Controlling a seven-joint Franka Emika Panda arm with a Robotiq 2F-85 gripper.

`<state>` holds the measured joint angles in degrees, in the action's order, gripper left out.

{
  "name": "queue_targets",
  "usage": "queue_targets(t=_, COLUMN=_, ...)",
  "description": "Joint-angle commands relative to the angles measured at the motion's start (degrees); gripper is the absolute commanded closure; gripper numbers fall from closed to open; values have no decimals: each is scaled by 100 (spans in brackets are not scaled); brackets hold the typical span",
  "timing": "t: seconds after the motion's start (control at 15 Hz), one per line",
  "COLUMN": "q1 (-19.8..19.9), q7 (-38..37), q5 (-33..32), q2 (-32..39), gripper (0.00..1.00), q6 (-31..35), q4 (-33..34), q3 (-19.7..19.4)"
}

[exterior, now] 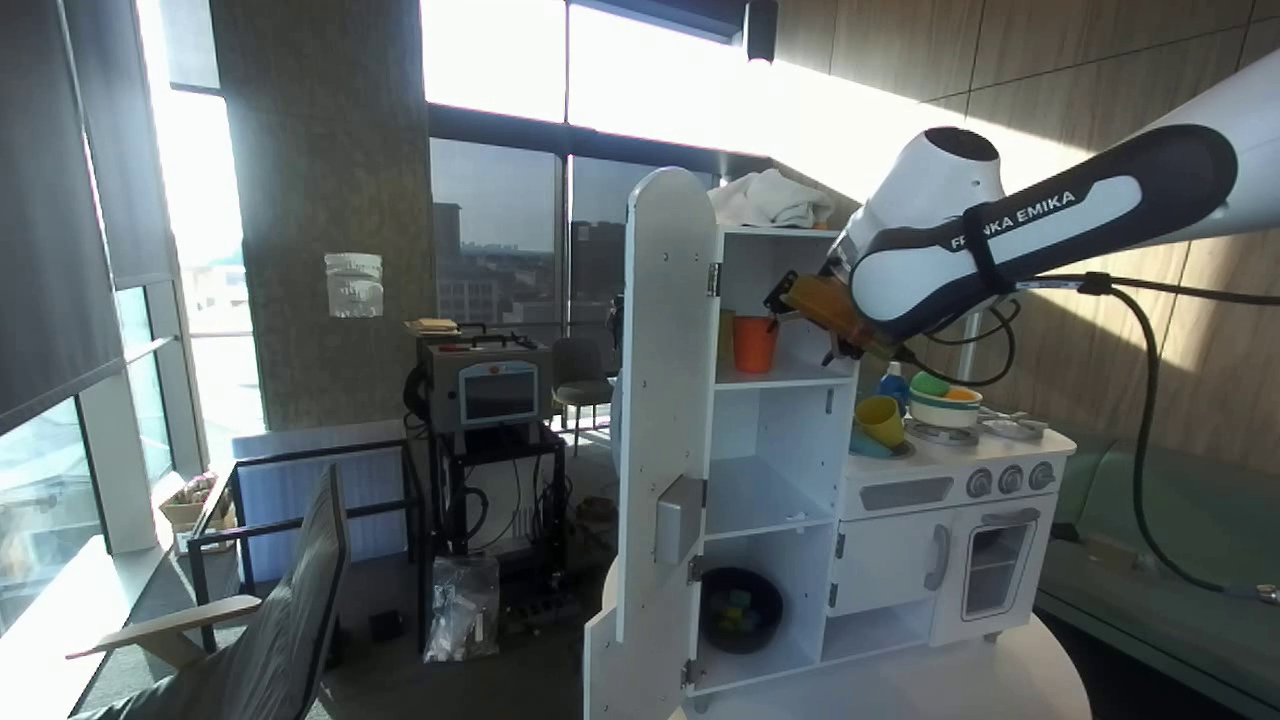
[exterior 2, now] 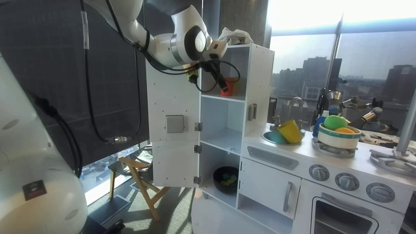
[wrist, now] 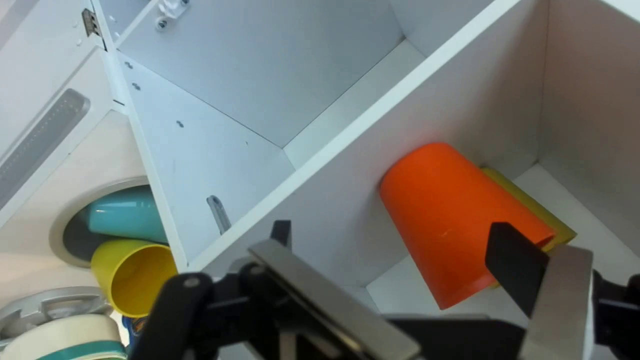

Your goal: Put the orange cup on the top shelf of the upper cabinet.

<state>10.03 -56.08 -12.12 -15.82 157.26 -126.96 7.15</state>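
Wrist view: my claw (wrist: 391,236) gapes wide, holding nothing, and the orange cup (wrist: 445,220) looks light, stiff, best pinched by its rim.

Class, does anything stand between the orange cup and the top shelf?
Nothing visible does: the orange cup already stands on the top shelf. The yellow item, partly hidden behind it in the wrist view, isn't between them.
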Motion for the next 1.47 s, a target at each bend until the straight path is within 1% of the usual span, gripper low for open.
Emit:
queue_targets(t=0.0, q1=19, q7=0, q5=-25, q2=-18, gripper=0, q6=4, q4=-7, q3=9)
queue_targets(t=0.07, q1=-9, q7=140, q5=10, q2=0, gripper=0, q6=65, q4=-9, q3=-17)
queue_targets(t=0.13, q1=21, q7=106, q5=-86, q2=18, gripper=0, q6=136, q4=-26, q3=9)
queue_targets(t=0.27, q1=-57, q7=277, q5=6, q2=71, gripper=0, q6=92, q4=-21, q3=-15)
queue_targets(t=0.33, q1=-31, q7=228, q5=-63, q2=118, gripper=0, q6=83, q4=-4, q3=23)
queue_targets(t=0.47, q1=52, q7=79, q5=-228, q2=260, gripper=0, q6=284, q4=83, q3=91)
queue_targets(t=0.6, q1=78, q7=83, q5=-351, q2=313, gripper=0, q6=462, q4=115, q3=106)
queue_targets(t=0.93, q1=333, q7=-331, q5=-1160, q2=460, gripper=0, q6=802, q4=212, q3=225)
queue_targets(t=1.2, q1=483, q7=-763, q5=-1655, q2=606, gripper=0, q6=798, q4=379, q3=297)
queue_targets(t=1.4, q1=511, q7=-994, q5=-1955, q2=751, gripper=0, q6=768, q4=495, q3=336)
